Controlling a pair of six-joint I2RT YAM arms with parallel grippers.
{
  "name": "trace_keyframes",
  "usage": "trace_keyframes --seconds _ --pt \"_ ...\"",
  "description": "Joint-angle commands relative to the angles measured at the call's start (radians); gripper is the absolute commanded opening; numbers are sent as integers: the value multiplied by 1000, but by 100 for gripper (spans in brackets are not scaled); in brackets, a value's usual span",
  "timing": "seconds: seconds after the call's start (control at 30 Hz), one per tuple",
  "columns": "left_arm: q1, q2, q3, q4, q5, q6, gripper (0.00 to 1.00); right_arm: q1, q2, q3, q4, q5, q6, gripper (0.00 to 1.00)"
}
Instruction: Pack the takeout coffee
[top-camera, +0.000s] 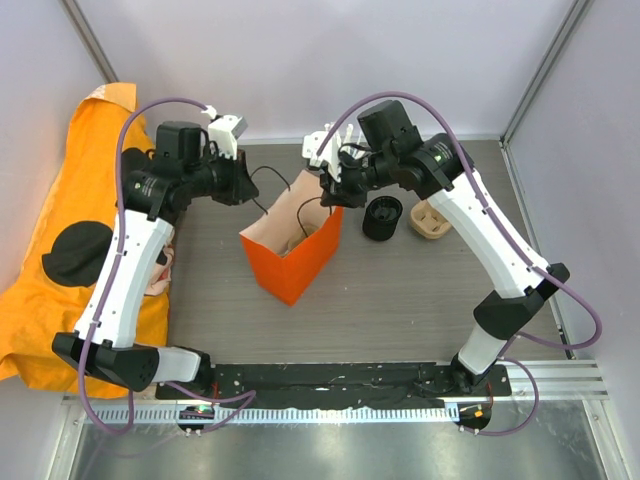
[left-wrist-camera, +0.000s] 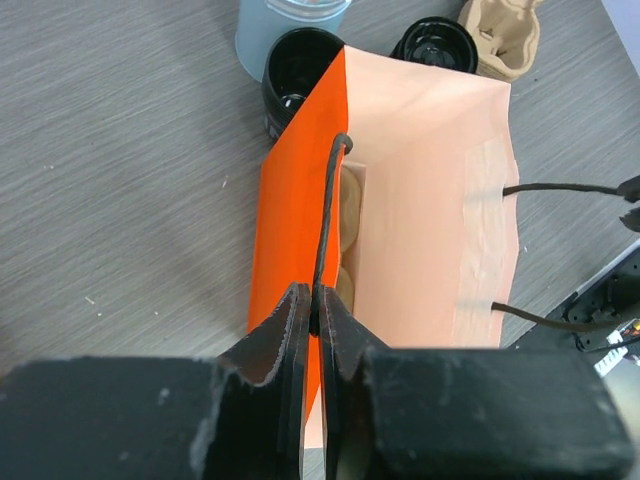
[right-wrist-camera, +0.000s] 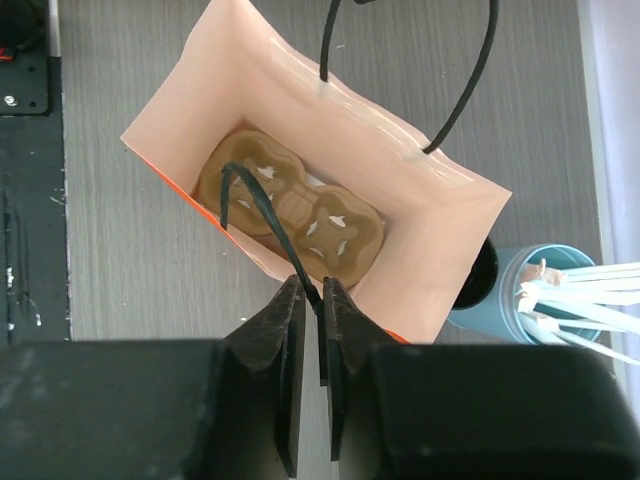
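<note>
An orange paper bag (top-camera: 292, 250) stands open at the table's middle. A brown cardboard cup carrier (right-wrist-camera: 295, 205) lies on its bottom. My left gripper (top-camera: 250, 187) is shut on the bag's left black cord handle (left-wrist-camera: 327, 210); the fingertips (left-wrist-camera: 316, 305) pinch it above the orange wall (left-wrist-camera: 295, 200). My right gripper (top-camera: 330, 190) is shut on the other black handle (right-wrist-camera: 262, 212), pinched between the fingers (right-wrist-camera: 311, 292) over the bag's rim. A black coffee cup (top-camera: 382, 217) stands just right of the bag. A second black cup (left-wrist-camera: 300, 60) shows behind the bag in the left wrist view.
A second cardboard carrier (top-camera: 430, 222) sits right of the black cup. A blue-grey cup with white sticks (right-wrist-camera: 565, 300) stands behind the bag. An orange cloth (top-camera: 60, 250) with a black patch covers the left side. A black rail (top-camera: 340, 385) runs along the near edge.
</note>
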Motion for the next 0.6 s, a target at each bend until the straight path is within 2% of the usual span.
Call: trace_keyframes --seconds 0.0,0.33,0.47,0.57 --pt "7 -4 68 -14 50 38 11 -2 -42 9 -23 -52 6 13" --pt "7 -18 120 -124 172 136 11 1 -58 78 -75 -126 35 11" --pt "6 -31 132 -176 180 196 11 22 -55 81 -73 -128 58 11" --pt "6 -38 155 -224 131 221 11 39 -42 81 -56 -120 81 11"
